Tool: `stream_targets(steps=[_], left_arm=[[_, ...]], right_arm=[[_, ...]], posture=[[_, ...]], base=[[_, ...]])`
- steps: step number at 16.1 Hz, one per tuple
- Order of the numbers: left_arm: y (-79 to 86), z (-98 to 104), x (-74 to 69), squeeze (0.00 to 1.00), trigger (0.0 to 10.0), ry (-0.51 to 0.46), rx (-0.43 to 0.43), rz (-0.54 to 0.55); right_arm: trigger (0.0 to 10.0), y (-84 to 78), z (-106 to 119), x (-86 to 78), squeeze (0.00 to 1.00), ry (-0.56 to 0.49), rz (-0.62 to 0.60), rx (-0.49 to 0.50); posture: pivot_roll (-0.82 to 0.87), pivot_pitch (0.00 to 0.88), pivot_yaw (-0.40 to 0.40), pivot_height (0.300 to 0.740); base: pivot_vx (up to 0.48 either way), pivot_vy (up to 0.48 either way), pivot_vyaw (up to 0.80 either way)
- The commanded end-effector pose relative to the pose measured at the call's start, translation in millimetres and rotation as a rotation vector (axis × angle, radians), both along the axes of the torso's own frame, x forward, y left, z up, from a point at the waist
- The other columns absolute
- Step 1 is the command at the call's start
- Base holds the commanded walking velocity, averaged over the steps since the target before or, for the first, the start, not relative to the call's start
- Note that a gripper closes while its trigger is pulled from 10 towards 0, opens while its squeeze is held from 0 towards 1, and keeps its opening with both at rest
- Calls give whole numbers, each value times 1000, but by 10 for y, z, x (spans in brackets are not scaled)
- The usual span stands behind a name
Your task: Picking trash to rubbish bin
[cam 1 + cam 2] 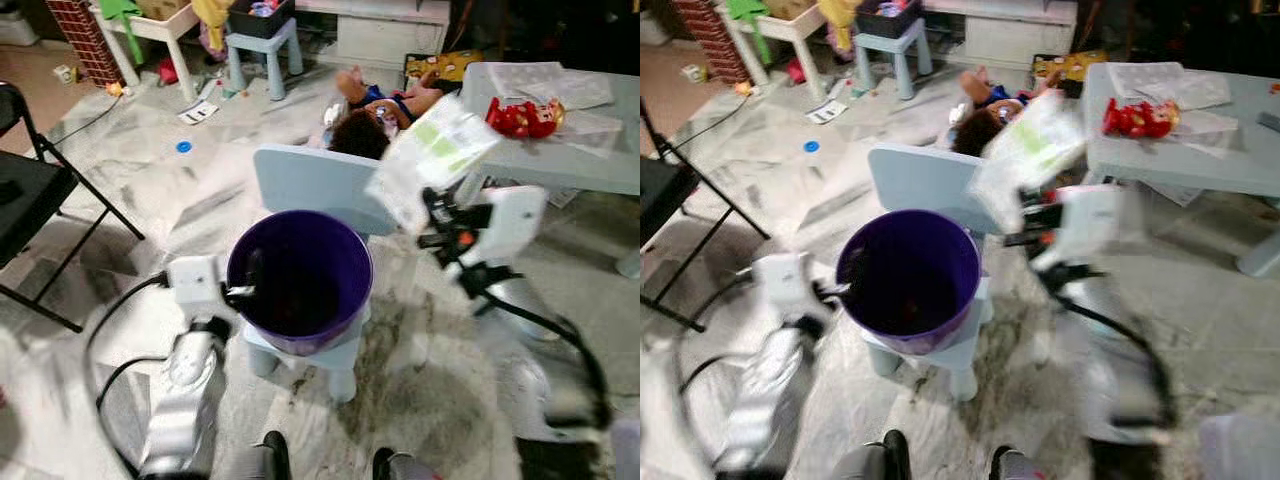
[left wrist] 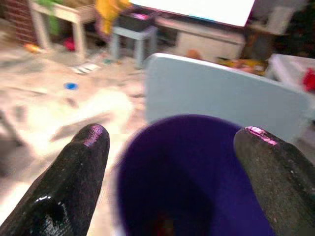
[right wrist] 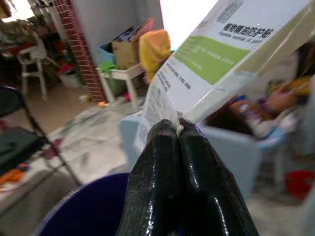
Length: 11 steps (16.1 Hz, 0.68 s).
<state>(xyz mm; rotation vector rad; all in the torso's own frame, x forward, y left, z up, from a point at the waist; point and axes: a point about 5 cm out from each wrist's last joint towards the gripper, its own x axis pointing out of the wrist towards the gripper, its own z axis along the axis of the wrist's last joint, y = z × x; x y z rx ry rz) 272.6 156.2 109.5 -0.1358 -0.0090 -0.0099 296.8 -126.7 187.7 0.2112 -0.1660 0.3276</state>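
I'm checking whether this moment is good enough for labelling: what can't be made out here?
- What lies inside the purple bin: dark interior in the head views, blurred in the left wrist view.
- The small print on the plastic packet pinched by the right gripper: blurred.
- The right forearm: motion-smeared.
- The doll behind the blue chair: partly hidden.

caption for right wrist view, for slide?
Right gripper pinching a white-and-green plastic package above the purple bin.
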Motion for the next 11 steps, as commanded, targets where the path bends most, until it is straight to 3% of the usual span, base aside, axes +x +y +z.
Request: stream_targets(steps=[1,2,3,5,7,10,11], left_arm=[[74,-4,-176,1000,10000,32,51,14],[100,-22,-234,1000,10000,48,64,17],[196,-86,-392,1000,10000,100,74,40],[240,-99,-485,1000,10000,131,82,54],[170,-78,-535,1000,10000,154,76,40],[118,-36,-541,1000,10000,164,66,21],[117,-34,-540,1000,10000,166,65,18]], right_arm=[[0,132,-121,50,0,33,46,23],[0,178,-155,63,0,44,62,29],[0,285,-249,94,0,67,99,29],[0,298,-351,155,0,85,66,0],[0,345,-532,211,0,162,78,62],[0,468,-694,165,0,178,153,41],[8784,484,-716,159,0,183,152,41]], posture=[[79,215,18,740],[86,215,19,740],[113,215,21,740],[124,218,20,740],[141,222,22,740],[141,223,28,740],[141,223,30,740]], base=[[0,0,0],[0,0,0],[0,0,0],[0,0,0],[0,0,0],[0,0,0],[0,0,0]])
